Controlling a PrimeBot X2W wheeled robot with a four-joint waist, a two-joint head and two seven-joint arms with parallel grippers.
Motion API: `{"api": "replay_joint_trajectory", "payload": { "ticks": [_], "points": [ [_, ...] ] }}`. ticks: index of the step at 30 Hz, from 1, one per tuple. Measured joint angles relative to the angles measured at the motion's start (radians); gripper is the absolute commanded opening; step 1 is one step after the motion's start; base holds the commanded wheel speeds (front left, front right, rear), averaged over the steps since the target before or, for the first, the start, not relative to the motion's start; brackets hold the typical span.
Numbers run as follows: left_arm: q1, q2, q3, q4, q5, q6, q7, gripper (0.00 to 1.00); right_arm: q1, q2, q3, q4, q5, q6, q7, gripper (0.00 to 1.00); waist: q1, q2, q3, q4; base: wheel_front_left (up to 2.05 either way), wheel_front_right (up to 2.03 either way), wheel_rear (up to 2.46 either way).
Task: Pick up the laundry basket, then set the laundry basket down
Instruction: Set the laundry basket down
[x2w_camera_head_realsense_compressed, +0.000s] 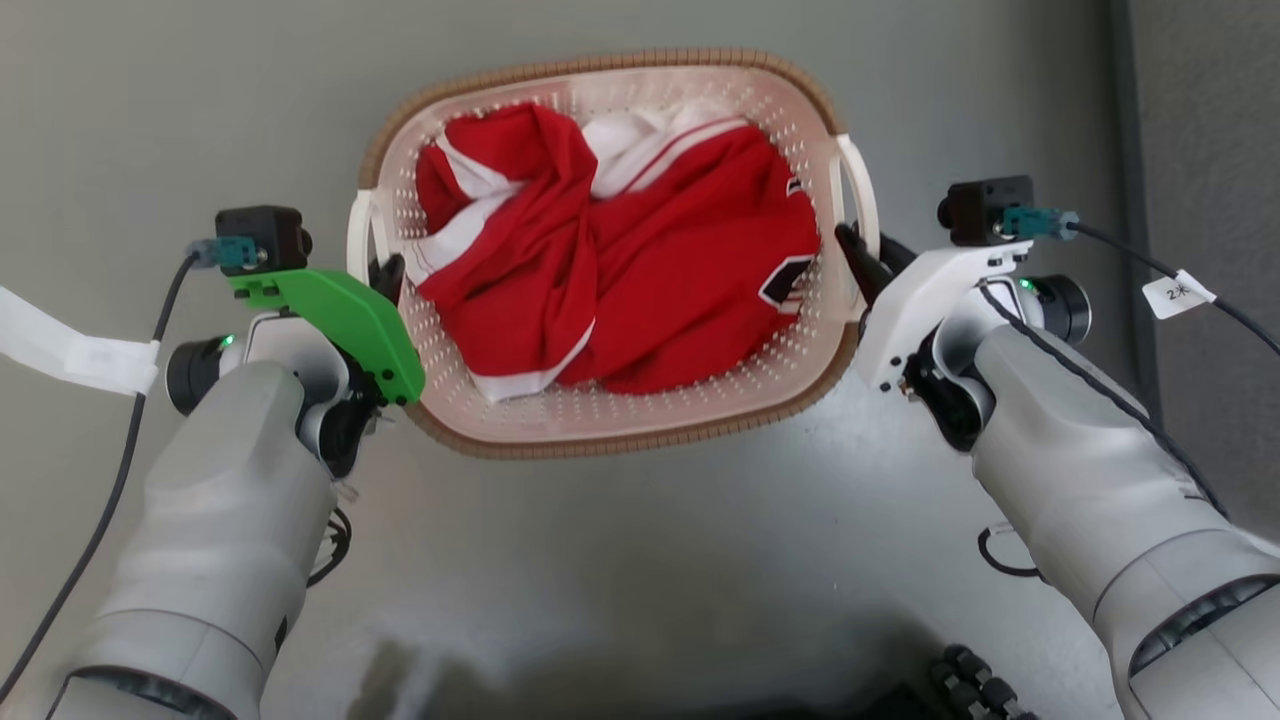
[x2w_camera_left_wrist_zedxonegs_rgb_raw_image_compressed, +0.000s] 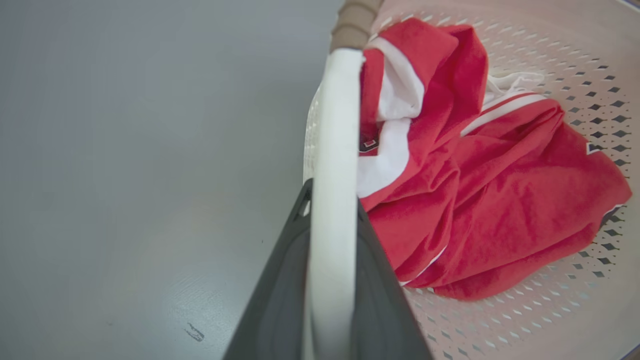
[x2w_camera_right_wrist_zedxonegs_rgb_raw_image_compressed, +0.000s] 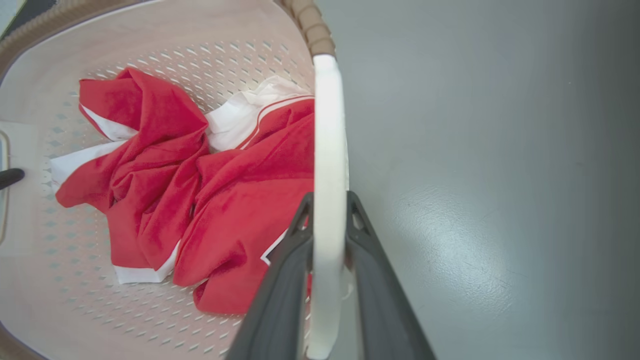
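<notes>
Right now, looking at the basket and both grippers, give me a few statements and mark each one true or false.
1. The left gripper has one finger on each side of the laundry basket's left handle. True.
2. The laundry basket is empty. False: a crumpled red and white garment lies inside it.
3. The right gripper hangs open, clear of the basket. False: it is closed on the right handle.
4. The basket's rim band is brown and its perforated wall is cream-white. True.
</notes>
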Motion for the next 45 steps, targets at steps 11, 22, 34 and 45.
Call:
{"api": "replay_joint_trajectory", "payload": {
  "ticks": [11,22,34,45],
  "points": [
    [-0.039,-0.009,-0.004,0.028,0.023,0.000,-0.055,0.00,-0.036,0.002,-0.007,0.019,-0.002,-0.005,-0.041,0.00,0.0000,0.0000,0.114,0.005,0.00,0.00,0.00],
    [-0.058,-0.022,-0.005,0.057,0.026,0.000,-0.084,0.00,-0.058,0.002,-0.006,0.035,-0.002,-0.004,-0.058,0.00,-0.0001,0.0000,0.158,0.009,0.00,0.00,0.00],
    [-0.061,-0.016,-0.011,0.093,0.020,-0.003,-0.064,1.00,-0.060,-0.010,-0.001,0.044,-0.008,-0.003,-0.071,1.00,-0.0001,0.0000,0.163,0.015,0.00,0.00,0.00],
    [-0.073,-0.017,-0.015,0.110,0.019,-0.003,-0.065,1.00,-0.059,-0.024,0.000,0.055,-0.008,0.000,-0.077,1.00,-0.0002,0.0000,0.151,0.022,0.00,0.00,0.00]
  ]
}}
